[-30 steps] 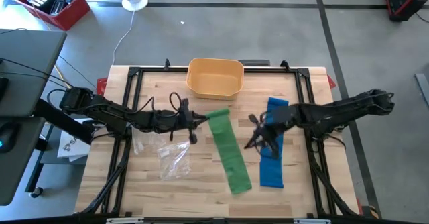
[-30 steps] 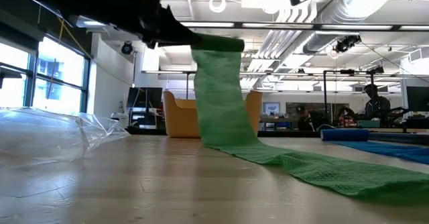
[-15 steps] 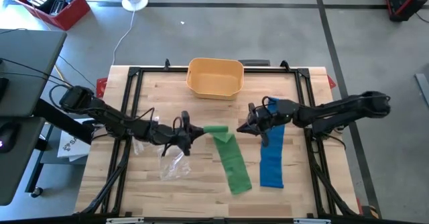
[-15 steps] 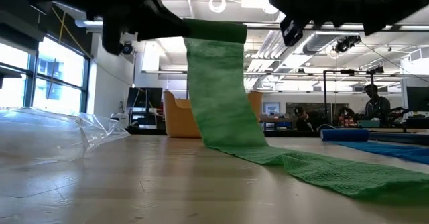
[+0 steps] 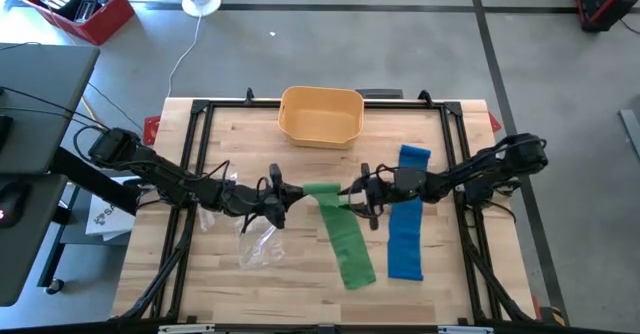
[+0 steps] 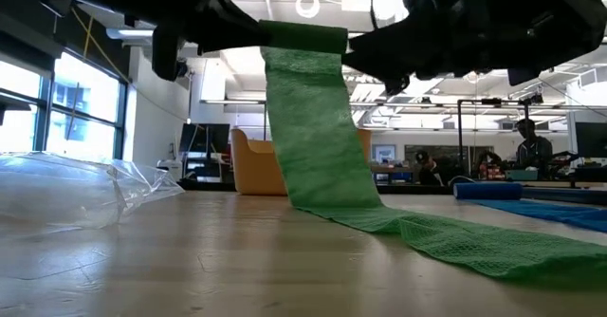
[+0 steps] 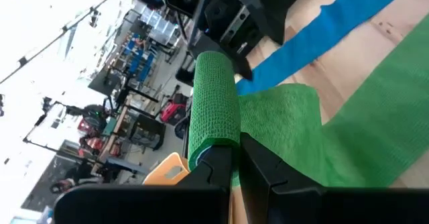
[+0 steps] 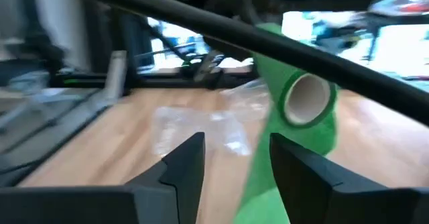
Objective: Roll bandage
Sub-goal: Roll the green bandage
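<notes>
The green bandage (image 5: pixel 345 239) is partly wound into a roll (image 5: pixel 321 189) held in the air over the table's middle. Its loose strip hangs down from the roll (image 6: pixel 303 38) and lies along the wood toward the near edge. My left gripper (image 5: pixel 284 192) is shut on the roll's left end. My right gripper (image 5: pixel 350 196) stands open and level just off the roll's right end. That end's cardboard core (image 8: pixel 309 100) shows ahead of its fingers (image 8: pixel 188 158) without touching them. My left gripper holds the roll by its left end (image 7: pixel 213 149), pinched between the two shut fingers. The fingers come in level from the table's left, along the roll's axis. The roll is lifted clear and lies level; its loose strip (image 7: pixel 348 137) hangs down to the table.
A blue bandage (image 5: pixel 406 219) lies flat to the right of the green strip. A yellow basket (image 5: pixel 320 115) stands at the far middle. A crumpled clear plastic bag (image 5: pixel 256 239) lies near left, under the left arm. A black frame runs along the table's edges.
My left gripper has moved toward the table's near edge and rolled about its own line, turning the roll with it. My right gripper has come down and toward the table's left, swinging from a downward slant to level, up to the roll's right end.
</notes>
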Available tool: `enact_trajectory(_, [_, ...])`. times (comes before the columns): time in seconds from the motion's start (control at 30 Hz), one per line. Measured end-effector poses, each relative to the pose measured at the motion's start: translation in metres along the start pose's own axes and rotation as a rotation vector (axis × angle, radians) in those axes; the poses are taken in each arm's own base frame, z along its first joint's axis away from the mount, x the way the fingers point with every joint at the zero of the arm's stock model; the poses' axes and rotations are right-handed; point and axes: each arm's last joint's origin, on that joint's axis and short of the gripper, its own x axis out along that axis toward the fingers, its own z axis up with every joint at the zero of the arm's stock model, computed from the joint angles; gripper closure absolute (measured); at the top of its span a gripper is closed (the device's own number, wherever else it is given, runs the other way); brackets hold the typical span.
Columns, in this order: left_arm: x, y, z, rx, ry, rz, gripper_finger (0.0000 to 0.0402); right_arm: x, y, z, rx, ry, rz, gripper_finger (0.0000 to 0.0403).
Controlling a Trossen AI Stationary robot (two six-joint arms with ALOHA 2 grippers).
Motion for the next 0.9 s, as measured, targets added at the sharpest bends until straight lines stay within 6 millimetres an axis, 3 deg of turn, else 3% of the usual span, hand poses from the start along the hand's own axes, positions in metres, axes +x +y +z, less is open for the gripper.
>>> enact_trajectory(0.4, [-0.001,-0.001,0.001,-0.016,-0.010,-0.016,0.0394,-0.012,0.010,0.021,-0.011,-0.043,-0.096,0.0254])
enact_trajectory(0.9, [-0.001,-0.001,0.002,-0.026,-0.048,-0.036,0.0394,-0.006,0.010,0.020,0.052,-0.034,-0.025,0.0254])
